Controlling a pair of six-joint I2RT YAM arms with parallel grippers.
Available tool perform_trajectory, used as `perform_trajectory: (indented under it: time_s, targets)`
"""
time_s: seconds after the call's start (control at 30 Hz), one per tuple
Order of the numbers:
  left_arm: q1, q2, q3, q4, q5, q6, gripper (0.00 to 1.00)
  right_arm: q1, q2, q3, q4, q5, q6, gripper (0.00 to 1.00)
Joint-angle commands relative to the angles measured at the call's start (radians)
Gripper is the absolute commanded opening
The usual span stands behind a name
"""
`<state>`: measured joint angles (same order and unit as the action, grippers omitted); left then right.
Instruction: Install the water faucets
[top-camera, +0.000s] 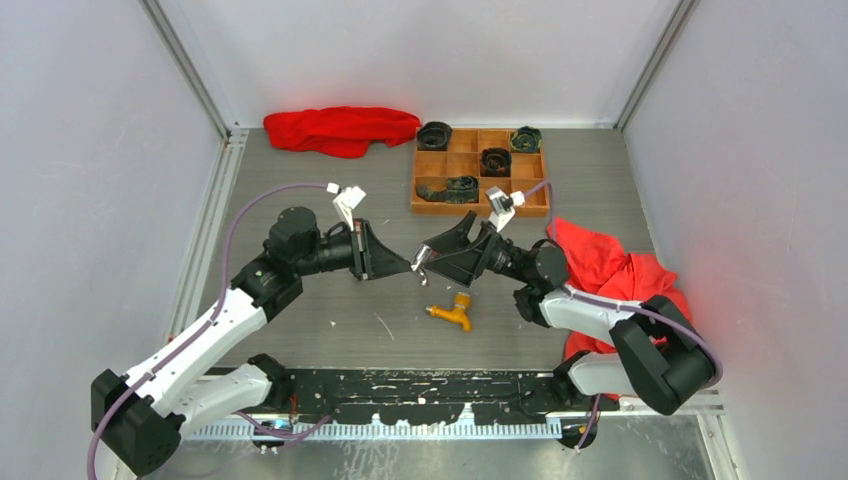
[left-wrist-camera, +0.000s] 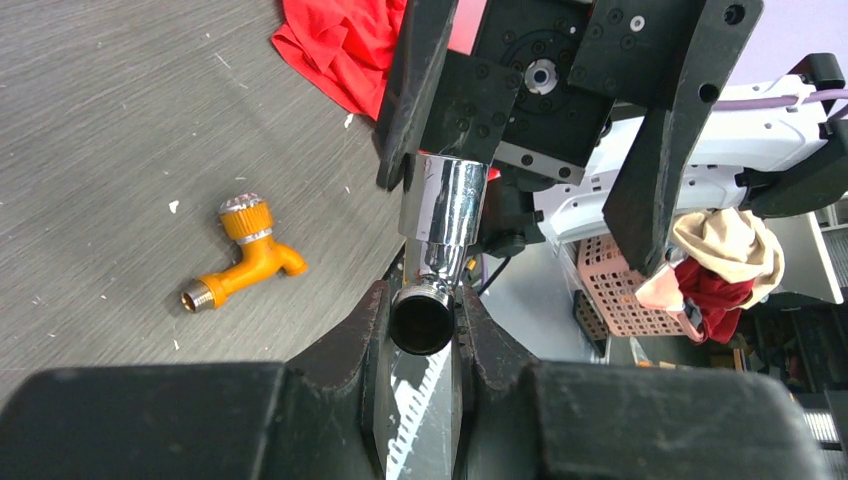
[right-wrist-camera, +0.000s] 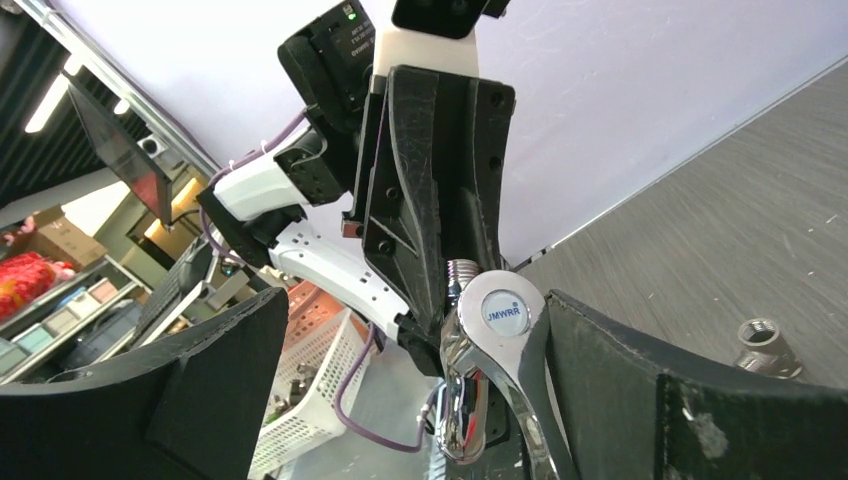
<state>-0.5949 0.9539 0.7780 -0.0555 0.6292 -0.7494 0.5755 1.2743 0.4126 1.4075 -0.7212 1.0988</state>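
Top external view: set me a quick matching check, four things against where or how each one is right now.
Things:
1. shiny silver metal faucet
2. orange-yellow metal faucet with bent spout
3. right hand
4. divided wooden tray

Places or states:
A. at the far side of the grey table, holding dark round items
B. clamped by its threaded end in the left hand
C. open, fingers spread either side of the silver faucet
D. lying on the table, touched by neither hand

Pairs: 1-B, 2-D, 3-C, 4-A.
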Motion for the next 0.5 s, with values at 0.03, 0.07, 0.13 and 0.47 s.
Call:
perform_trajectory:
  time_s: [0.03,0.07,0.13,0.47]
  targets:
    - [0.006,0.009,0.029,0.095,-0.060,-0.014,0.00,0.068,0.042,0.017,0.166,-0.001,0.031,1.00]
    - [0.006,0.013,0.029,0.095,-0.063,-0.013,0.00,0.077,0.057,0.014,0.194,0.004,0.042,1.00]
    - [0.007,0.022,0.030,0.102,-0.063,-0.017,0.00,0.099,0.094,0.006,0.246,0.018,0.062,0.99]
    - [0.006,0.024,0.050,0.090,-0.081,-0.008,0.00,0.122,0.190,-0.015,0.283,0.028,0.117,0.87]
